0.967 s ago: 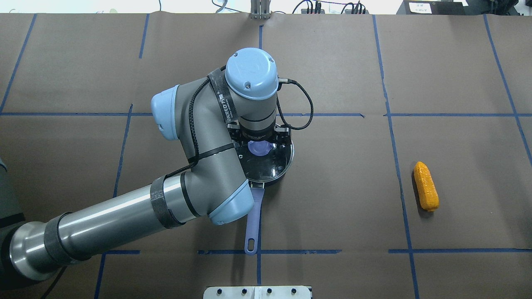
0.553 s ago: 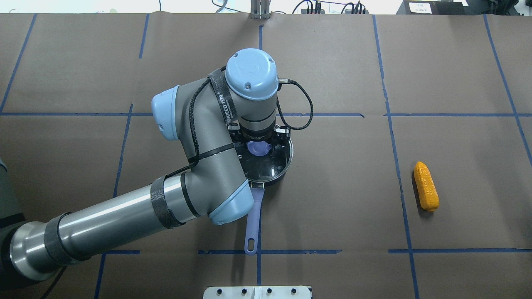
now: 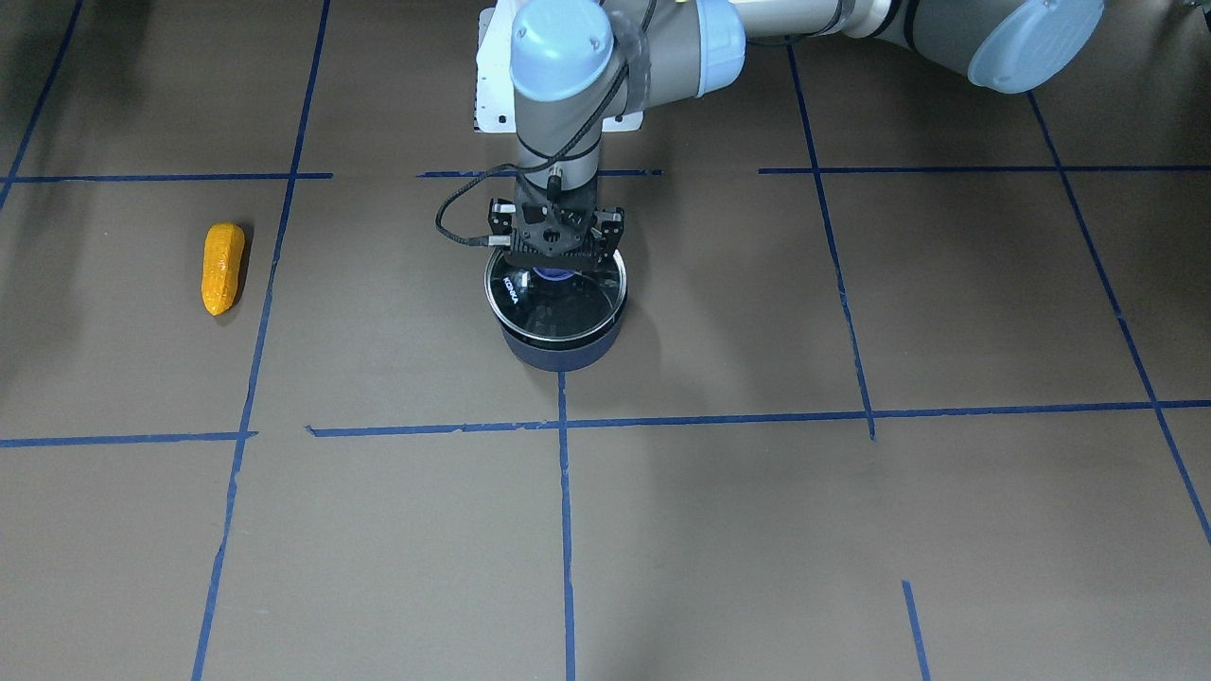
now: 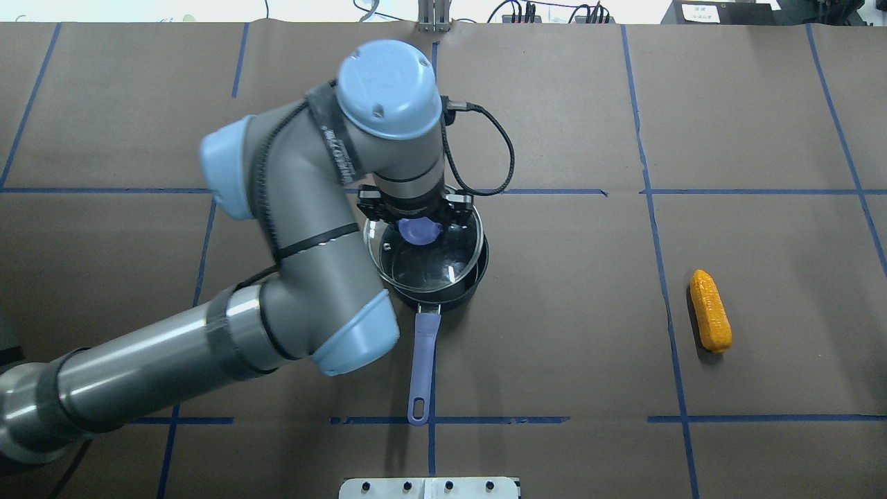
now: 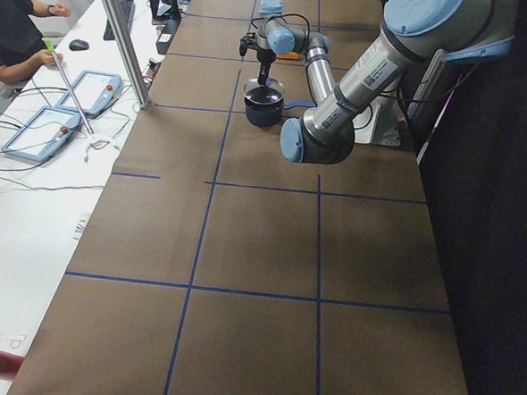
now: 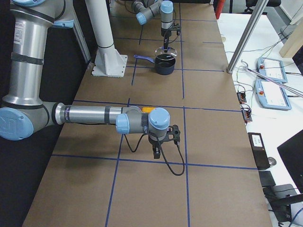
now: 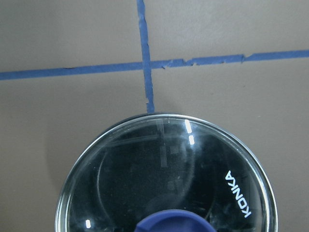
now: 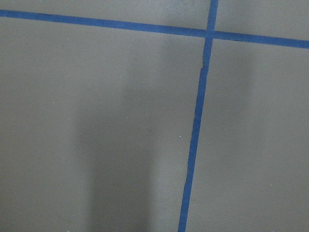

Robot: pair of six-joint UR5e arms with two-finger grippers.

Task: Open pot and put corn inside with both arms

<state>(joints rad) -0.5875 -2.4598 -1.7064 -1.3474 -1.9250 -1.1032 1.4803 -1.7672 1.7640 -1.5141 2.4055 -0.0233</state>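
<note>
The dark navy pot [image 4: 472, 285] stands mid-table, its purple-blue handle [image 4: 421, 364] pointing toward the robot. My left gripper [image 4: 416, 223] is shut on the purple knob [image 4: 418, 232] of the round glass lid [image 4: 443, 267] and holds the lid a little above the pot, offset toward the far left. The front view shows the lid [image 3: 558, 307] over the pot [image 3: 558, 356]. The left wrist view shows the lid [image 7: 145, 179] from above. The orange corn [image 4: 710, 310] lies on the table far to the right. My right gripper [image 6: 159, 149] shows only in the exterior right view, near the corn [image 6: 147, 109]; I cannot tell whether it is open or shut.
Brown paper with blue tape lines [image 4: 658, 249] covers the table. The white central stand's base [image 4: 429, 487] sits at the near edge. Operators' pendants and cables [image 6: 272, 85] lie on a side desk beyond the far table edge.
The left arm has risen and shifted toward the far left, lifting the glass lid off the pot's rim. The pot and the corn have not moved.
</note>
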